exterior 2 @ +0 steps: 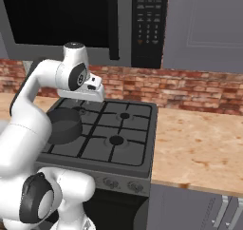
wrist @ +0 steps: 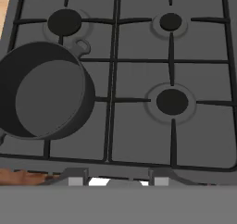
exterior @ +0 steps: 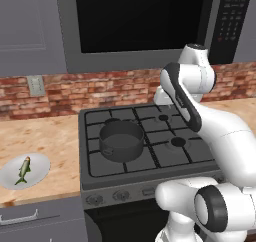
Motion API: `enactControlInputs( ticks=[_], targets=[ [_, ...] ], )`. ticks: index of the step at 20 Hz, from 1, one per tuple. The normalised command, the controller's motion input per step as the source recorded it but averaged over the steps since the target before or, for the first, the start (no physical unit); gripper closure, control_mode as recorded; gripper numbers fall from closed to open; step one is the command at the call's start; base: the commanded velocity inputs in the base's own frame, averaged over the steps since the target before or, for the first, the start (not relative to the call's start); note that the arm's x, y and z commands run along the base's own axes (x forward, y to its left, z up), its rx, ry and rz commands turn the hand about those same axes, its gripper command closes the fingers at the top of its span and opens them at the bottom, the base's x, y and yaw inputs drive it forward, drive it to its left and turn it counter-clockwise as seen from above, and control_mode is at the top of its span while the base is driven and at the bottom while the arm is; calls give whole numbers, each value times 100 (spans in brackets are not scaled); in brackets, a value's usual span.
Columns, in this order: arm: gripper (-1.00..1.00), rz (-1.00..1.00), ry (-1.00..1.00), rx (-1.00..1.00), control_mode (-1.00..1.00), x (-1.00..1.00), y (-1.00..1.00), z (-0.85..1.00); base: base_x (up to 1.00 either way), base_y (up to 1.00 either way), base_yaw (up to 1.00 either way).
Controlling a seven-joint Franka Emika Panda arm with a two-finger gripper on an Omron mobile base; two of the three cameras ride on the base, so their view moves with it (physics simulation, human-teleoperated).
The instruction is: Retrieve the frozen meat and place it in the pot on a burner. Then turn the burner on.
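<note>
Robot arm: glossy white rounded shells | joints: dark grey bands and round caps | black strip along one link behind the hand | hand: white, boxy, small dark marks

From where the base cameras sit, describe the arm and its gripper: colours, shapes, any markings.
The arm is built of glossy white, rounded shells with dark grey to black bands and round caps at the joints. No cables or lettering are visible. The gripper hangs from a boxy white hand with a black panel; its two fingers are small and dark.

Dark grey pot, green-grey fish
</note>
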Motion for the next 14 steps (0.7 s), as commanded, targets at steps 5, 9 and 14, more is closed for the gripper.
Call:
enactControlInputs(
  ticks=[5, 9, 14],
  targets=[
    [-100, 0, -4, 0, -100, 0, 2, 0, 0, 0, 0],
    [-100, 0, -6, 0, -100, 0, 25, -3, 0, 0, 0],
    [-100, 0, -2, 1, -100, 0, 54, -14, 0, 0, 0]
  ],
)
